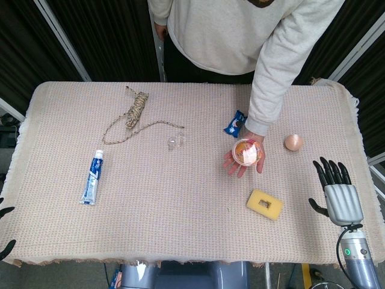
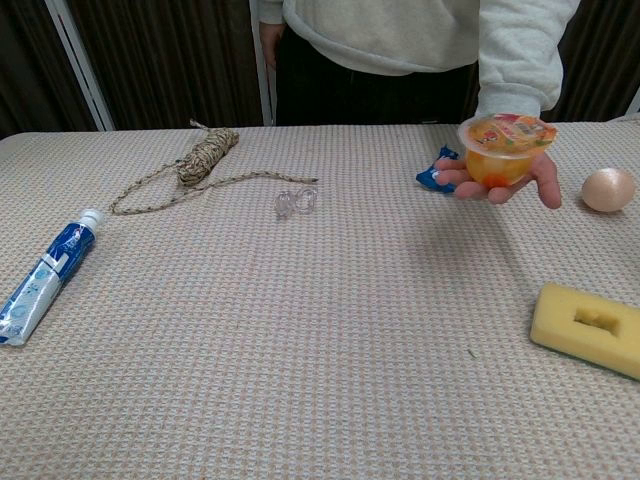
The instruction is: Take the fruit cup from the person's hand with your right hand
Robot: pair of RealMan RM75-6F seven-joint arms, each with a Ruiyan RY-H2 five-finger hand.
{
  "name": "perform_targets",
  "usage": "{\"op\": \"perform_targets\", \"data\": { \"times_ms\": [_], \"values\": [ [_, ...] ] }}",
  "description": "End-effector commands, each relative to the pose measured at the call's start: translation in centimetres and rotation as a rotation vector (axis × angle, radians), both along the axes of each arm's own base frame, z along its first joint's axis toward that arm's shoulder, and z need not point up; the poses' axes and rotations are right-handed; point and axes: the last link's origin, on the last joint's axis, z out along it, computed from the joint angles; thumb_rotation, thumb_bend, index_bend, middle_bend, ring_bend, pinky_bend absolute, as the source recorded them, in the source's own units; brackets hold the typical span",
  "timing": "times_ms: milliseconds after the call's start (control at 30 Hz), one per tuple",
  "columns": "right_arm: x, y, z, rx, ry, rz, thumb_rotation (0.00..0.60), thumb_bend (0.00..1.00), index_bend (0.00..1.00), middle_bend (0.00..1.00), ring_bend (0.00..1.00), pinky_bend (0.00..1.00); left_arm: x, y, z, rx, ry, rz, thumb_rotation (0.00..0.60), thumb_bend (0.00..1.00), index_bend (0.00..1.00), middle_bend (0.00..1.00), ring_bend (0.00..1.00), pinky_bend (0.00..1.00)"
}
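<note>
Right hand (image 1: pixel 340 195) low at table's right edge — fingers (image 1: pixel 329 171) spread, holding nothing

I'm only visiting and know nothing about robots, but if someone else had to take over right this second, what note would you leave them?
Right hand: holds nothing, fingers apart, over the table's near right edge, only in the head view.
Left hand: only dark fingertips at the head view's left edge; state unclear.
Cup: rests upright on the person's hand, held out above the table, apart from the right hand. An egg lies just right of it and a sponge nearer the robot.
Done: nothing yet; cup not taken.
Left: move the right hand to the cup, probably passing over the sponge, grip it and take it.
</note>
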Motion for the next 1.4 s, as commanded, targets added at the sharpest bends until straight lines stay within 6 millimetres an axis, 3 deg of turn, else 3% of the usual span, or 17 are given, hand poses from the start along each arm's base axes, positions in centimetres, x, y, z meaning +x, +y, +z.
{"op": "perform_targets", "data": {
  "times_ms": [33,567,833,933,1133,1400],
  "values": [
    [0.0,0.0,0.1,-0.001,-0.002,-0.002,0.6,0.14,0.01,0.0,0.0,0.0,0.0,0.0,0.0,0.0,0.003,-0.001,0.6,0.37,0.17,0.0,0.0,0.0],
    [0.4,0.0,0.3,-0.012,-0.02,0.016,0.6,0.14,0.01,0.0,0.0,0.0,-0.1,-0.1,0.0,0.002,0.006,-0.006,0.6,0.37,0.17,0.0,0.0,0.0],
    [2.2,-1.1,1.3,0.009,-0.012,0.063,0.6,0.12,0.01,0.0,0.0,0.0,0.0,0.0,0.0,-0.002,0.001,-0.002,0.6,0.37,0.17,0.0,0.0,0.0],
    [3.9,-2.3,1.5,0.059,-0.049,0.051,0.6,0.11,0.01,0.0,0.0,0.0,0.0,0.0,0.0,-0.003,0.003,-0.003,0.6,0.37,0.17,0.0,0.0,0.0],
    [10.2,-6.5,2.3,0.15,-0.089,0.058,0.6,0.1,0.05,0.0,0.0,0.0,0.0,0.1,0.0,-0.003,0.001,-0.001,0.6,0.37,0.18,0.0,0.0,0.0],
    [15.0,-9.4,0.0,0.281,0.001,0.057,0.6,0.1,0.06,0.0,0.0,0.0,0.0,0.2,0.0,-0.005,-0.002,0.0,0.6,0.37,0.18,0.0,0.0,0.0]
  ]
}}
